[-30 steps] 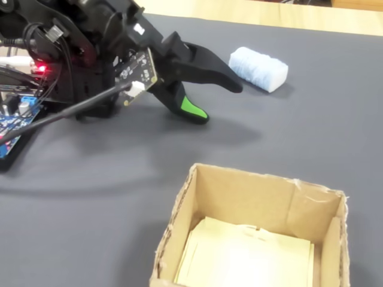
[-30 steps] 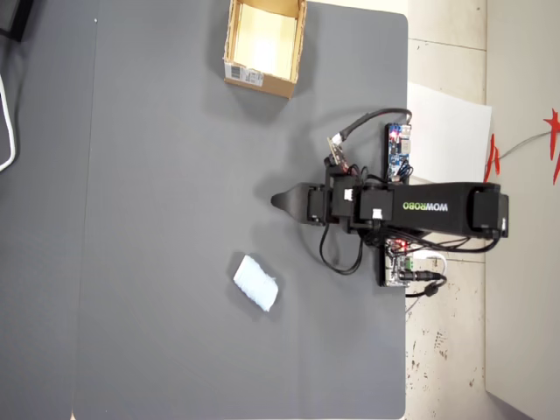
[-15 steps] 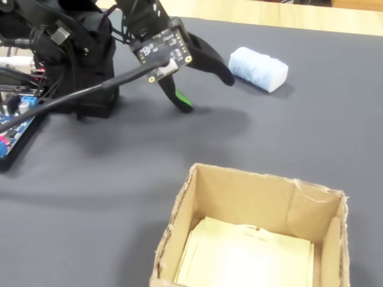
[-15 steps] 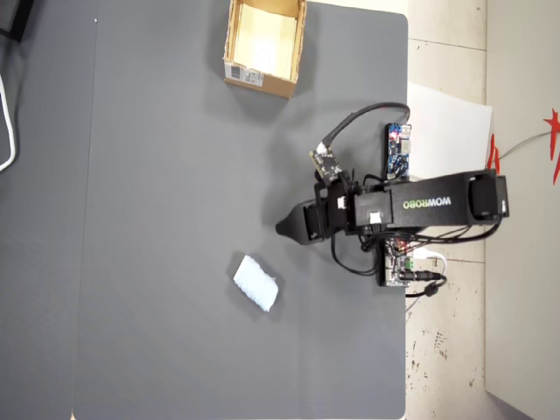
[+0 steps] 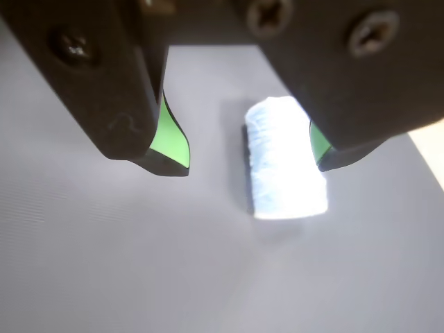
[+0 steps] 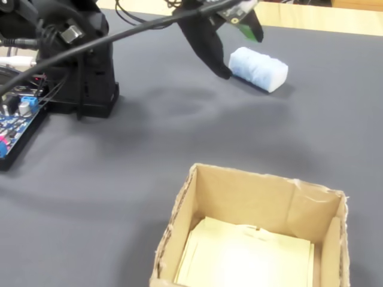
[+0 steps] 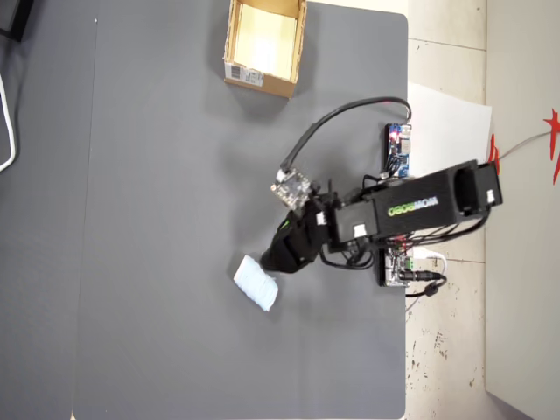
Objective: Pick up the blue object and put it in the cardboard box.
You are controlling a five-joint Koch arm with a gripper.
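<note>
The blue object is a small pale blue-white block lying on the grey mat, also seen in the fixed view and in the overhead view. My gripper hangs just above it, open. In the wrist view the block sits close to the right green-padded finger, with a wide gap to the left finger. The gripper touches nothing and reaches the block's edge from the arm side. The cardboard box, open-topped and pale inside, stands far from the block.
The arm's black base and a blue circuit board with wires sit at the mat's edge. A small camera board on a cable rides on the arm. White paper lies off the mat.
The arm swung from the middle of the mat toward the blue object and reached out, and the gripper now hovers over the block instead of pointing beside it.
</note>
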